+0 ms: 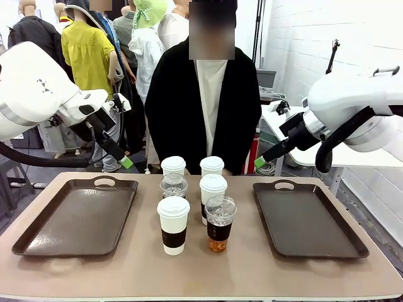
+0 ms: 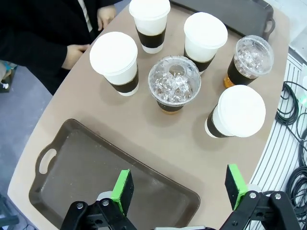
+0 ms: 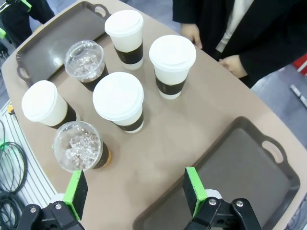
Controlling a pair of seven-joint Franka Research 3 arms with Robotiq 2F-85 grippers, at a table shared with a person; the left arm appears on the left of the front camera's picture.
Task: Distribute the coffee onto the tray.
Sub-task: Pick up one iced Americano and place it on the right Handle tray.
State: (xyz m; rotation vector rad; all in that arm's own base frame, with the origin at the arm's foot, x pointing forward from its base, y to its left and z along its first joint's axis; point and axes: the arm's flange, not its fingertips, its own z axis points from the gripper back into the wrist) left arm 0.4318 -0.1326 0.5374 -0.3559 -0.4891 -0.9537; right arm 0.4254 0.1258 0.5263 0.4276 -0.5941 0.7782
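Coffee [image 1: 173,223]: six cups clustered at centre of table [image 1: 126,270], three rows of two. Four white paper cups, white lids, dark brown sleeves. Two clear dome-lidded cups [image 1: 220,228], ice over brown drink. Left tray [image 1: 75,217] at 9 o'clock of cluster, right tray [image 1: 308,220] at 3 o'clock. Left gripper [image 2: 180,188], right gripper [image 3: 135,190]: jaws spread, nothing held.

left gripper [image 2: 180,187], right gripper [image 3: 135,190]: jaws spread
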